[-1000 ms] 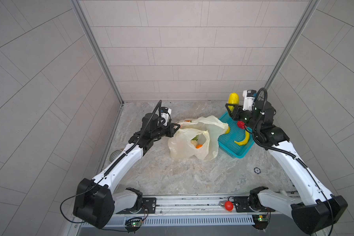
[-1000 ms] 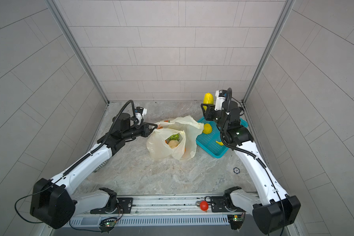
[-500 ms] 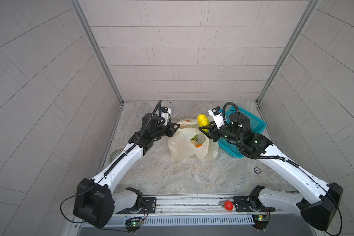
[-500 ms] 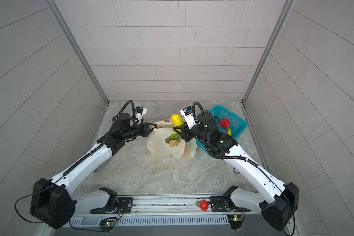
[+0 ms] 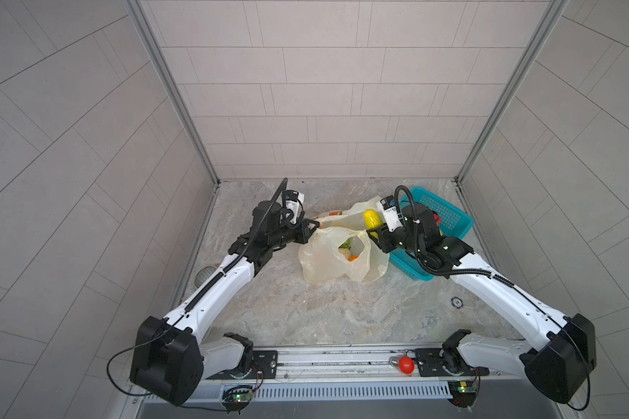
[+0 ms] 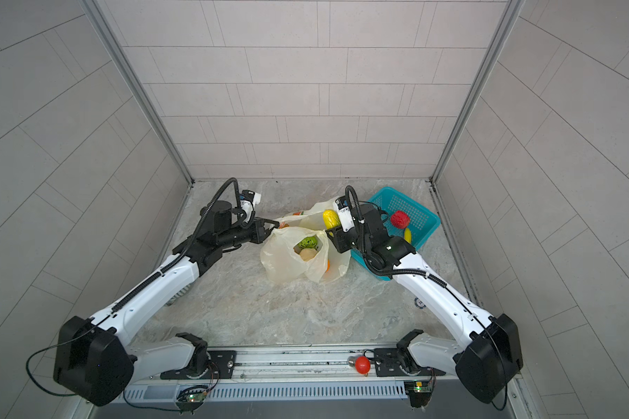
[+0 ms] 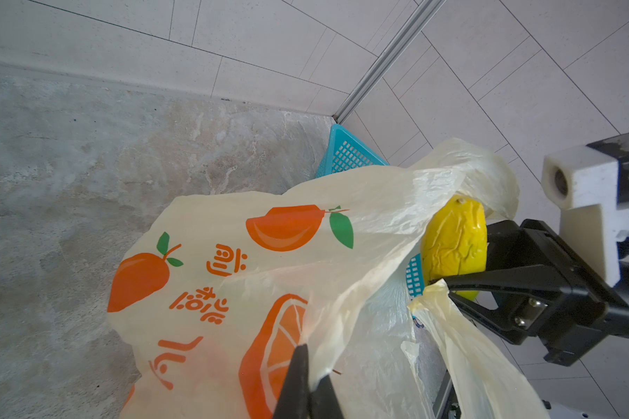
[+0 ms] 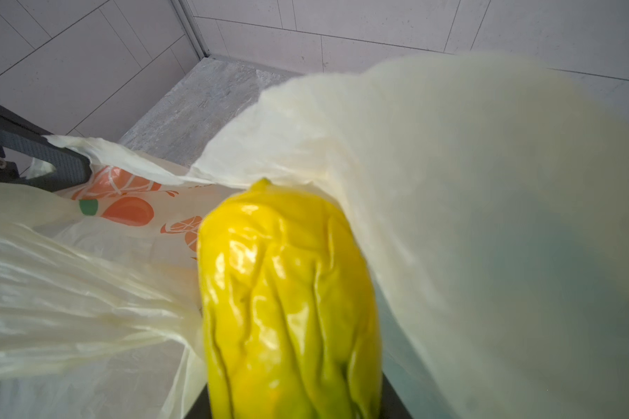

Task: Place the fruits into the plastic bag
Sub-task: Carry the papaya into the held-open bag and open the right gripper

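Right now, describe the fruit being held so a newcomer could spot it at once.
Find the teal basket at the back right, then the plastic bag beside it. At the bag's mouth, gripped in the right fingers, is the yellow fruit: oblong and wrinkled, unlike the curved banana in the basket.

We've got both arms reaching inward to mid-frame: left pincer (image 5: 310,229) clamped tight on plastic bag (image 5: 322,259), right pincer (image 5: 374,233) gripping yellow fruit (image 5: 372,217).

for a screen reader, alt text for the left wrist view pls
The right gripper holds a yellow oblong toy fruit at the mouth of a pale-yellow plastic bag printed with orange fruit, whose edge the left gripper pinches. A teal perforated basket stands behind.
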Robot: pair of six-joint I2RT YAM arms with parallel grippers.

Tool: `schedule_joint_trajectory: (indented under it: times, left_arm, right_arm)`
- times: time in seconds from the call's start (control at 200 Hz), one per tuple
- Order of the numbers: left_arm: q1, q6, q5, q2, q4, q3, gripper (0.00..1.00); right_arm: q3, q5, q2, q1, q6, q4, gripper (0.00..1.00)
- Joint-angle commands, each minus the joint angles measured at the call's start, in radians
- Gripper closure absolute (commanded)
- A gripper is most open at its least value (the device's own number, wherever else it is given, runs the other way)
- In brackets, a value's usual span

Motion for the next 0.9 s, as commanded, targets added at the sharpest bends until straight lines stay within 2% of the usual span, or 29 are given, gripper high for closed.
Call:
schedule_joint_trajectory:
  times: [0.0,0.245,0.395,0.656,0.716,0.831,0.896]
  left_arm:
    - [-0.006,0.016,0.008,-0.021,0.001,0.002,1.00]
    - [-0.009,0.015,0.007,-0.019,0.005,-0.001,1.00]
    - [-0.013,0.010,0.007,-0.017,0.012,-0.005,1.00]
    - [-0.018,0.011,0.009,-0.015,0.018,-0.002,1.00]
    - [-0.017,0.011,0.010,-0.016,0.018,-0.002,1.00]
    - [-0.018,0.015,0.009,-0.016,0.015,-0.002,1.00]
    - [-0.018,0.016,0.009,-0.015,0.017,-0.001,1.00]
  right_arm:
    - [-0.002,-0.015,0.019,0.005,-0.017,-0.008,0.69]
    - [0.001,-0.038,0.110,0.101,-0.002,0.027,0.68]
    - [-0.027,-0.060,0.173,0.113,0.049,0.102,0.68]
    - [-0.049,0.068,0.302,0.107,0.093,0.126,0.61]
    - [-0.043,0.084,0.318,0.099,0.101,0.116,0.56]
    - [-0.016,0.121,0.310,0.089,0.124,0.084,0.38]
    - [-0.010,0.129,0.289,0.090,0.118,0.081,0.33]
